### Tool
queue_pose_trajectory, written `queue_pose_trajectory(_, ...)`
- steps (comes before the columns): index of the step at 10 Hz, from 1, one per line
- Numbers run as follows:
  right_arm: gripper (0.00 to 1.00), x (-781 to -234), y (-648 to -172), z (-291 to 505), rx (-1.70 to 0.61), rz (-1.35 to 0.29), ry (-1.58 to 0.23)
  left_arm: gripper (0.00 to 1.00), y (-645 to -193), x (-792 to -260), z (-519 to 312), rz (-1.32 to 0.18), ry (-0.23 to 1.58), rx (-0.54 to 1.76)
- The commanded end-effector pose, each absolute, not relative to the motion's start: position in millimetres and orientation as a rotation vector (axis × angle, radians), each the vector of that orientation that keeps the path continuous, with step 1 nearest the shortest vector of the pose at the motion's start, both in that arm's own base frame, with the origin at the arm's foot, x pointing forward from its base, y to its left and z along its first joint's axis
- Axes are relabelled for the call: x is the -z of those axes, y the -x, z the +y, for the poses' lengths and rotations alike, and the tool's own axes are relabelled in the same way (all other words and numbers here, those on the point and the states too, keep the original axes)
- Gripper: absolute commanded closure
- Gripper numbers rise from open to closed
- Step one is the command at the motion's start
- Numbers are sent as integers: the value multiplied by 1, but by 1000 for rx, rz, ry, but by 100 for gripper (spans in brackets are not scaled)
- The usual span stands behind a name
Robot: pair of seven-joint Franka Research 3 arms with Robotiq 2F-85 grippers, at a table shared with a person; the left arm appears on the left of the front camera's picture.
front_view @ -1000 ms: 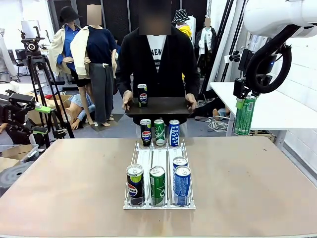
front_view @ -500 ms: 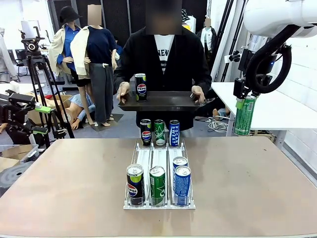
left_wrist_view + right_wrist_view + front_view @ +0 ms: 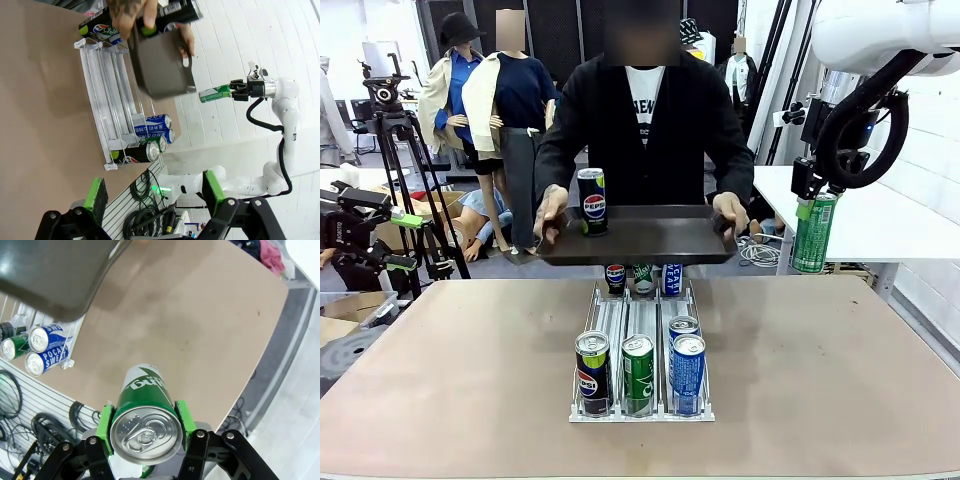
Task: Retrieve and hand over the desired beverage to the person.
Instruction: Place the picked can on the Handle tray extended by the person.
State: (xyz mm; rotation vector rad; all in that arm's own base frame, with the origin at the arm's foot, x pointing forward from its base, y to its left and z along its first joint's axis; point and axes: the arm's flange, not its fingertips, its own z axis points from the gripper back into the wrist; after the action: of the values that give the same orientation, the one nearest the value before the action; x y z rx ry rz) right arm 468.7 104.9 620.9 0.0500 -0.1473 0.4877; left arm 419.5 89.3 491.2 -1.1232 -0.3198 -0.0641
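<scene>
Brown table: broad top with a clear plastic can rack standing at its middle, running from the near edge toward the far edge.
Person: at the far edge, black open jacket over a white lettered T-shirt, both hands gripping the ends of a dark tray held out over the rack's far end.
Tray load: one Pepsi can upright near the tray's left end.
Rack, near end: black Pepsi can, green can and two blue cans, one blue can just behind the other.
Rack, far end: three more cans, tops hidden by the tray.
Right gripper: raised off the table's right edge, pads clamped on the sides of a tall green can that hangs upright.
Left gripper: green pads spread wide apart, nothing between them, looking across the table at the rack.
</scene>
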Motion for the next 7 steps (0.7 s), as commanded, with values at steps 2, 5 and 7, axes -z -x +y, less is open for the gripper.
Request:
queue_pose_trajectory(2,88,-625,-469,107,-474,-147,-51,0,-418,-492,90,-322,1125,64)
queue_pose_trajectory(5,88,-626,-471,111,-499,-155,-58,0,-418,-492,90,-322,1125,64)
queue_pose_trajectory(7,88,-638,-476,129,-491,-164,-89,0,-418,-492,90,-322,1125,64)
